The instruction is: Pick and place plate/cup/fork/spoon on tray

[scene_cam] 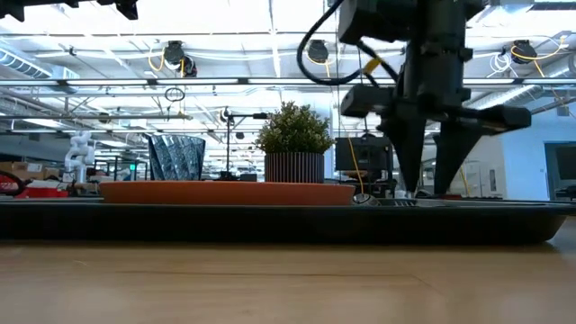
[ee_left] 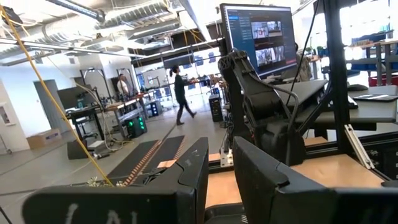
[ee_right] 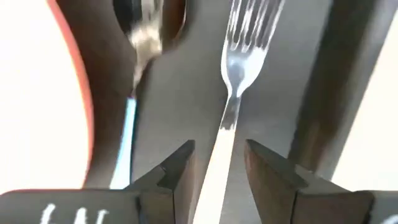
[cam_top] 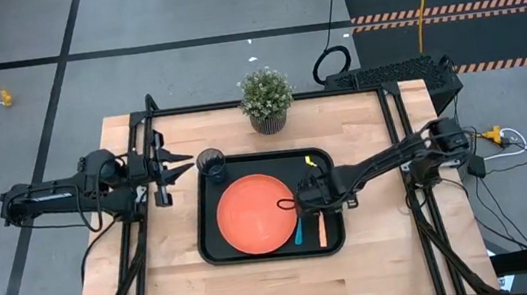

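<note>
The black tray (cam_top: 211, 245) lies at the table's middle. On it are the orange plate (cam_top: 254, 213), the dark cup (cam_top: 211, 162) at its far left corner, the blue-handled spoon (cam_top: 298, 232) and the orange-handled fork (cam_top: 320, 228), side by side to the right of the plate. My right gripper (cam_top: 311, 207) points down over the tray, open. In the right wrist view its fingertips (ee_right: 219, 163) stand on either side of the fork's handle (ee_right: 217, 155) without visibly touching it. The fork and the spoon (ee_right: 132, 124) lie flat on the tray. My left gripper (cam_top: 177, 167) is open and empty, left of the cup.
A potted green plant (cam_top: 266, 99) stands at the table's far edge behind the tray. Bare wood lies in front of the tray (scene_cam: 288, 279) and on both sides of it. Black frame rails (cam_top: 141, 132) run along the table's left and right edges.
</note>
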Controlling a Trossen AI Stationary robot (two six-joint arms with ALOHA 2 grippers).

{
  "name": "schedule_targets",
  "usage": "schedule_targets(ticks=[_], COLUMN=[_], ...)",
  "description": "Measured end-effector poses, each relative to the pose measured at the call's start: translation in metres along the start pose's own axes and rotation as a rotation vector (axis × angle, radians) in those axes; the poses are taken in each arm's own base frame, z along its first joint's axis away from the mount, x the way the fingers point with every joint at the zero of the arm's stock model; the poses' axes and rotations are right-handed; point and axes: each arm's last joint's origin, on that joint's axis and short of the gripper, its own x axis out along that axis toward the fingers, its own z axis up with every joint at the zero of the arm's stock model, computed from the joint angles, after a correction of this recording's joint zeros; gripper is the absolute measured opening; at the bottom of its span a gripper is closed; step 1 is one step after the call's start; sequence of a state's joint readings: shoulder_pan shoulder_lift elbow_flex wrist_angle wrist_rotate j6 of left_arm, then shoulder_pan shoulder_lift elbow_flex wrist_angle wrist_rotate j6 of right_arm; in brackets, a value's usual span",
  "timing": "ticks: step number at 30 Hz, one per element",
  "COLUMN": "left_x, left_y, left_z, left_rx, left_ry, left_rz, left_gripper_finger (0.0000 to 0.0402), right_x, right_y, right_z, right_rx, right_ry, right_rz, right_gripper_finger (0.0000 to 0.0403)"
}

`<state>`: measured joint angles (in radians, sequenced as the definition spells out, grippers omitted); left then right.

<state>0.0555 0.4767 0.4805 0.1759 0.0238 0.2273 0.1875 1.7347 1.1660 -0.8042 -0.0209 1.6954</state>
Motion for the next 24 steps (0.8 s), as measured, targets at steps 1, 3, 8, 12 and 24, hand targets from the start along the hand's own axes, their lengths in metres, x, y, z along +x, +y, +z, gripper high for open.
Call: schedule_targets(ticks=[1, 3, 8, 12, 24], left_x=[0.000, 0.000, 0.000, 0.000, 0.000], left_y=[0.000, 0.000, 0.000, 0.000, 0.000], left_z=[0.000, 0.000, 0.000, 0.000, 0.000], left_rx=[0.000, 0.000, 0.000, 0.000, 0.000], left_ry=[0.000, 0.000, 0.000, 0.000, 0.000], left_rz=[0.000, 0.000, 0.000, 0.000, 0.003], left_gripper_finger=[0.0078, 0.0078, 0.0078, 0.0078, 0.0078], right_x=[-0.003, -0.005, -0.003, -0.003, 0.015], right_y=[-0.001, -0.003, 0.001, 0.010, 0.022], right_z=[0.001, 0.001, 0.001, 0.001, 0.006], right_rx=[0.004, 0.006, 0.005, 0.018, 0.016], right_ry=[-0.020, -0.032, -0.041, -0.079, -0.068], right_rz=[0.004, -0.001, 0.033, 0.125, 0.159], right_gripper_finger=[0.0129, 0.0129, 0.0129, 0.0129, 0.0129])
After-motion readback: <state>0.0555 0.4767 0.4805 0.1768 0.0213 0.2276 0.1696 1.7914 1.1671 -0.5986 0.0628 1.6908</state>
